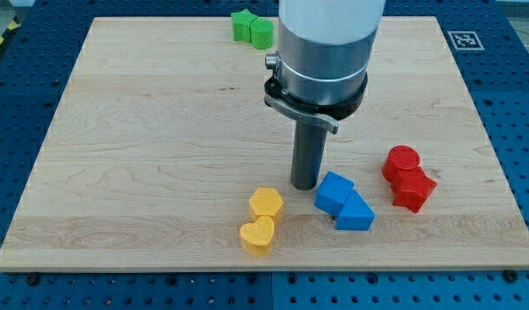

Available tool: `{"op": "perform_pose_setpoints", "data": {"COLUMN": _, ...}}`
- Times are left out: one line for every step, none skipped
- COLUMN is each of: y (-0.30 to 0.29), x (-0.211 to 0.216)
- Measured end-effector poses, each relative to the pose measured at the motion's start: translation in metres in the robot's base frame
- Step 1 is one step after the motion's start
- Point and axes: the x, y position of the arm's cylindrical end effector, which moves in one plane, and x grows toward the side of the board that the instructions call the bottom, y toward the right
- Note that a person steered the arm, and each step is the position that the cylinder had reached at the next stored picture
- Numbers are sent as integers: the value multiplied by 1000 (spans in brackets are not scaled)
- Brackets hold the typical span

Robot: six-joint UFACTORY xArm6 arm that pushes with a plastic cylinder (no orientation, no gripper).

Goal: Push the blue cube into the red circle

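The blue cube lies on the wooden board, right of centre near the view's bottom. A blue triangular block touches its lower right side. The red circle is a red cylinder to the right of the cube, with a gap between them. A red star-like block touches the circle from below. My tip stands just left of the blue cube, touching it or very near its left face. The rod rises from there into the large grey arm body.
A yellow hexagon-like block and a yellow heart lie left of the blue blocks near the board's bottom edge. Two green blocks sit at the top edge, beside the arm. A fiducial marker is at the top right corner.
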Motion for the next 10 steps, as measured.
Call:
{"op": "perform_pose_setpoints", "data": {"y": 0, "x": 9}}
{"op": "perform_pose_setpoints", "data": {"y": 0, "x": 22}}
{"op": "perform_pose_setpoints", "data": {"y": 0, "x": 37}}
{"op": "perform_pose_setpoints", "data": {"y": 0, "x": 49}}
{"op": "perform_pose_setpoints", "data": {"y": 3, "x": 54}}
{"op": "perform_pose_setpoints", "data": {"y": 7, "x": 49}}
{"op": "perform_pose_setpoints", "data": {"y": 26, "x": 31}}
{"op": "perform_pose_setpoints", "data": {"y": 47, "x": 10}}
{"op": "perform_pose_setpoints", "data": {"y": 67, "x": -9}}
{"op": "perform_pose_setpoints", "data": {"y": 73, "x": -19}}
